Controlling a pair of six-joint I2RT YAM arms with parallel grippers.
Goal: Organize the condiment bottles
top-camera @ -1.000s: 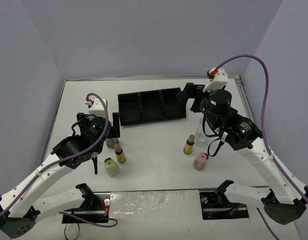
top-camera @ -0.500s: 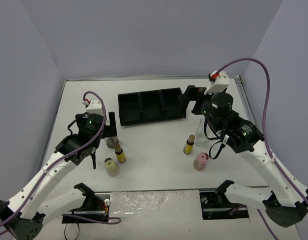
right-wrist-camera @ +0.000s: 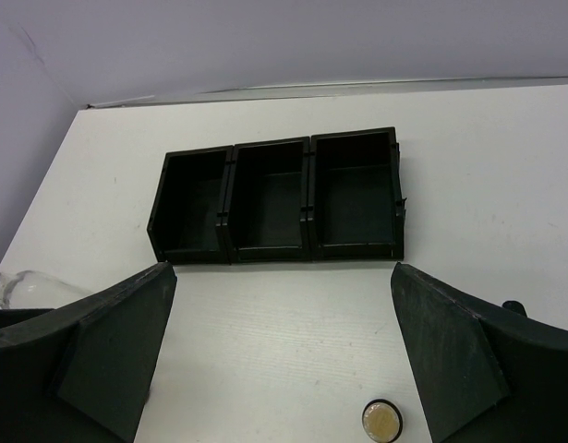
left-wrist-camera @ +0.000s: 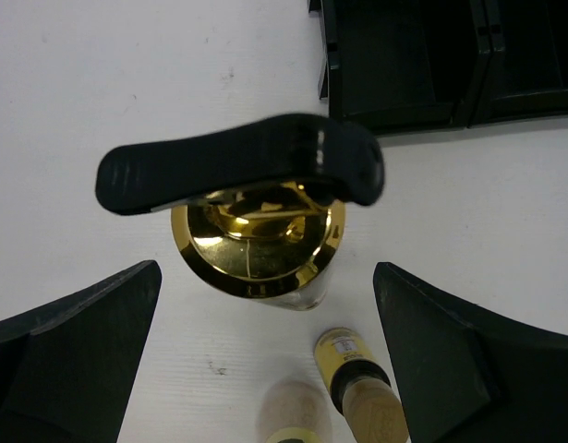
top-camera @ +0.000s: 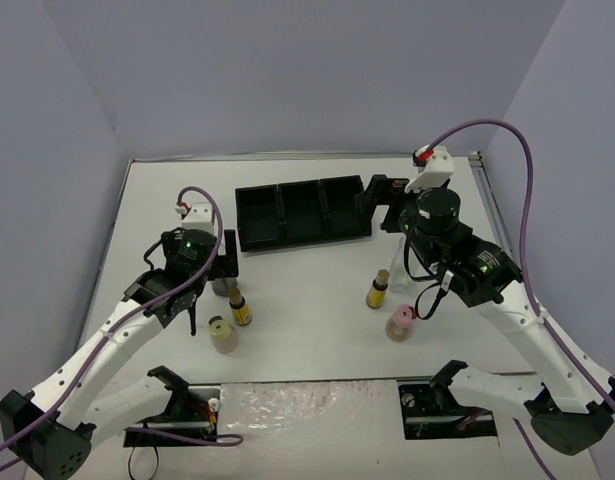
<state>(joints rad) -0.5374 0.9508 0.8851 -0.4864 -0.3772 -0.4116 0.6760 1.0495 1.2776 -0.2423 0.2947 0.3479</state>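
My left gripper [top-camera: 210, 289] is open and hovers over a clear glass bottle [top-camera: 223, 285]. In the left wrist view its gold top [left-wrist-camera: 258, 245] with a black pourer lever [left-wrist-camera: 237, 172] lies just beyond the open gripper [left-wrist-camera: 267, 305]. An amber bottle [top-camera: 240, 308] and a beige jar [top-camera: 224, 335] stand next to it; both also show in the left wrist view, the amber bottle [left-wrist-camera: 357, 388] and the jar [left-wrist-camera: 293, 413]. My right gripper [top-camera: 375, 203] is open and empty, raised near the tray's right end. Below it stand an amber bottle [top-camera: 377, 290], a pink jar [top-camera: 401, 322] and a second glass bottle [top-camera: 402, 272], partly hidden by the arm.
A black three-compartment tray [top-camera: 302, 212] lies at the back middle with nothing in it; it shows in the upper middle of the right wrist view [right-wrist-camera: 279, 242], and its corner shows in the left wrist view [left-wrist-camera: 394, 115]. An amber bottle's cap [right-wrist-camera: 382, 421] shows low in the right wrist view. Walls close in left, right and back.
The left arm has shifted a little and its gripper has settled over the glass bottle. The right gripper has edged slightly down. No bottle has moved.
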